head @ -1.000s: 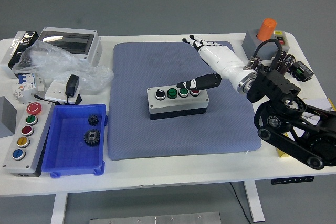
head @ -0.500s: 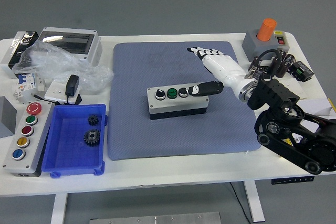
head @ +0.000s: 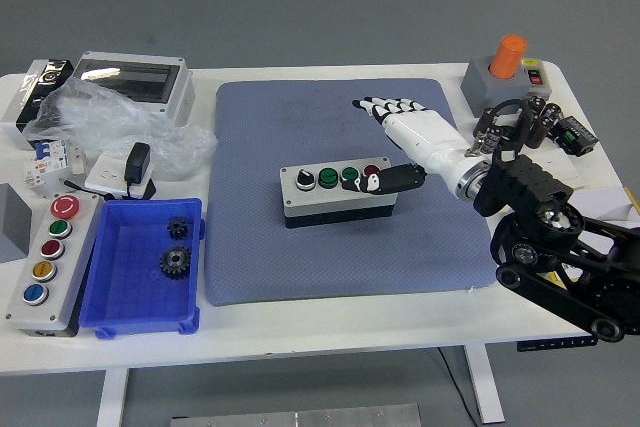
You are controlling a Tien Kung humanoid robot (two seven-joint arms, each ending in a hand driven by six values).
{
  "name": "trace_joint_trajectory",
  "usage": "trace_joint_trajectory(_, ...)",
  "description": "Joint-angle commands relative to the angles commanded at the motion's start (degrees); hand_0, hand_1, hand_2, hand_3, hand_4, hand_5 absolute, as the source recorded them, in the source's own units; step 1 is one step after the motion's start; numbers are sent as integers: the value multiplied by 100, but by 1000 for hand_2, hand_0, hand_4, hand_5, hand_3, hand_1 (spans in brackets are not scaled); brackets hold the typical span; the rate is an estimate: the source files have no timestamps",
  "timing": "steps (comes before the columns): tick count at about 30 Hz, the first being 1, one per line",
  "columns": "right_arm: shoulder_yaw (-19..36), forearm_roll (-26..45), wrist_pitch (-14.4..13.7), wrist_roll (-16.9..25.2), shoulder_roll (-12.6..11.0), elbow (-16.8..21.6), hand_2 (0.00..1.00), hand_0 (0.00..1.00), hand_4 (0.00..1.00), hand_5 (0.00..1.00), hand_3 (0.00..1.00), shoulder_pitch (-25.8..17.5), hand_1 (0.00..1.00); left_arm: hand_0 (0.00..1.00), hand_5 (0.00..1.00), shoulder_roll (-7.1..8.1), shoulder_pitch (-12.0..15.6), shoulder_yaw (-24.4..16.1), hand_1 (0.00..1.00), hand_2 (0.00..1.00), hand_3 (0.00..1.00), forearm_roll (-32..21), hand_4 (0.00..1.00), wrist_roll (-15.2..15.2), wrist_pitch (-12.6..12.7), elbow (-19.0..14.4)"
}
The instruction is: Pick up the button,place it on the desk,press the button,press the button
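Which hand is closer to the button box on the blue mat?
The right hand. Its thumb lies over the right end of the button box, by the red button, with its fingers spread beyond. The left hand is not in view.

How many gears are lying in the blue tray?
2. One small gear sits toward the far side of the blue tray, and a larger gear lies just nearer the table's front edge. None seem hidden.
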Motion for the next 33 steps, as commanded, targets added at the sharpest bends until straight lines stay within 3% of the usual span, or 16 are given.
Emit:
trace_joint_trajectory(4,70,-61,7,-30,0,60,998,998,998,630,998,6,998,706,452,1,-7,-6,741,693,701,6,684,-4,10,-7)
trace_joint_trajectory(8,425,93,-194,130,54,49,998,998,998,624,998,-159,998,706,457,1,-15,-31,742,693,710,35,709,-2,16,-15)
trace_joint_trajectory(15,1341,950,-872,930,60,39,998,998,998,623,998,-763,998,706,460,13,-51,-173,742,694,717,153,722,20,41,-41)
trace_joint_trajectory(20,2104,1887,-1155,1664,39,44,998,998,998,659,998,-1236,998,706,462,10,-46,-209,742,694,720,175,730,55,55,-45)
trace_joint_trajectory(26,2953,3092,-1209,2530,10,52,998,998,998,673,998,-1685,982,706,459,25,-37,-277,741,693,720,230,732,87,53,-51)
trace_joint_trajectory(33,3655,4242,-1129,3186,16,-39,965,955,998,694,998,-2177,934,706,457,48,-81,-572,737,692,721,425,732,40,108,-81)
